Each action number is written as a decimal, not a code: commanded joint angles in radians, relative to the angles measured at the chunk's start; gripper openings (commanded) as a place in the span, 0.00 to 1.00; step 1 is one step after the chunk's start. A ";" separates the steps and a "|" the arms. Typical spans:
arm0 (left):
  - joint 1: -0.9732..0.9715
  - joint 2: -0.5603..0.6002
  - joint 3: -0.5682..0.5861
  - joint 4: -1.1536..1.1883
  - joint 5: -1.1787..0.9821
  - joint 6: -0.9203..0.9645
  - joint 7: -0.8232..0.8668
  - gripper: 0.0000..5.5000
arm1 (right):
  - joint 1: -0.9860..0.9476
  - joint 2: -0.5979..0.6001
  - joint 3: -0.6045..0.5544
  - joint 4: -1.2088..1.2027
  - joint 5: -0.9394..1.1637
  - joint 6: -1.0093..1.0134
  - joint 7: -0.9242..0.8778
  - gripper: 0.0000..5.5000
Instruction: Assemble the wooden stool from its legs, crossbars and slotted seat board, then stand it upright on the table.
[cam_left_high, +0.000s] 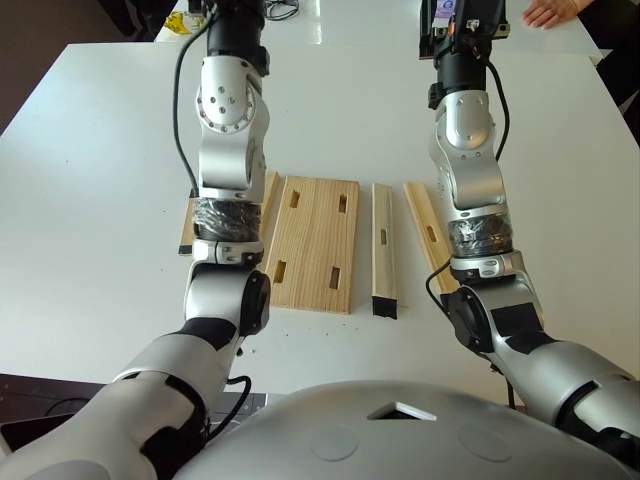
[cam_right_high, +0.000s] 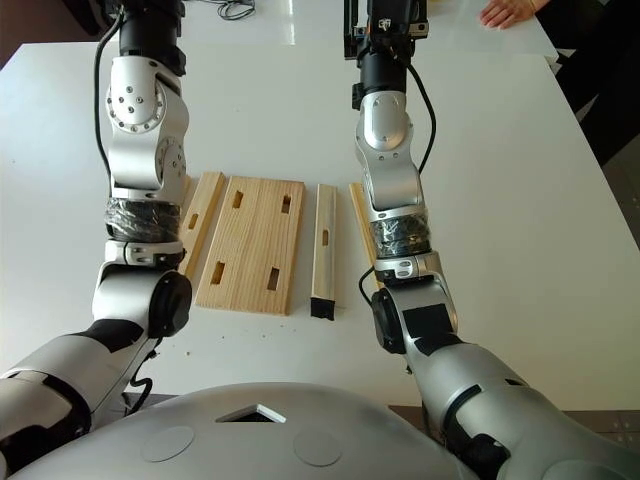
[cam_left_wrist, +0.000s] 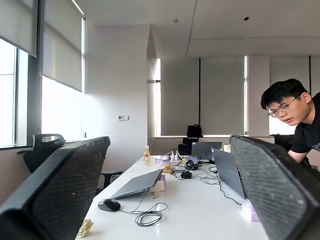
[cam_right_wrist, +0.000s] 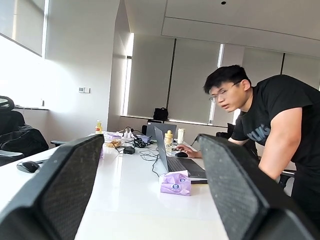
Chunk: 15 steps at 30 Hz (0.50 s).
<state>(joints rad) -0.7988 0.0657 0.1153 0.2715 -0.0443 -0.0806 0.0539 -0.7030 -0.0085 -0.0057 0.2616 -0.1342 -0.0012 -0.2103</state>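
The slotted seat board (cam_left_high: 312, 243) lies flat in the middle of the white table (cam_left_high: 100, 200). A wooden bar with a black end (cam_left_high: 383, 250) lies just right of it, and another slat (cam_right_high: 357, 215) lies partly under my right forearm. One more slat (cam_right_high: 203, 210) lies left of the board beside my left forearm, with a further piece (cam_left_high: 187, 225) partly hidden behind that arm. Both forearms stand raised above the parts. My left gripper (cam_left_wrist: 165, 200) and my right gripper (cam_right_wrist: 150, 200) are open, hold nothing and face out over the far end of the table.
Beyond the table's far end the wrist views show a long desk with laptops (cam_left_wrist: 137, 184), a mouse (cam_left_wrist: 109, 205), cables and a tissue pack (cam_right_wrist: 175, 184). A small yellow item (cam_left_high: 185, 22) lies at the far edge. Bare table surface lies left and right of the parts.
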 joint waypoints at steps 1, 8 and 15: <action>-0.004 -0.010 -0.014 0.072 0.007 -0.045 -0.009 0.81 | -0.033 -0.007 0.001 0.020 -0.004 -0.007 0.007 0.63; 0.050 -0.027 -0.037 0.015 0.012 -0.035 -0.009 0.81 | -0.052 -0.010 -0.001 0.031 0.000 -0.014 0.013 0.63; 0.089 -0.027 -0.011 -0.053 -0.001 0.027 0.017 0.81 | -0.042 -0.010 -0.011 0.018 0.005 0.001 0.009 0.63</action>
<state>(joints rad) -0.7178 0.0351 0.0971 0.2451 -0.0397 -0.0767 0.0642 -0.7330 -0.0147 -0.0067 0.2889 -0.1331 -0.0088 -0.2011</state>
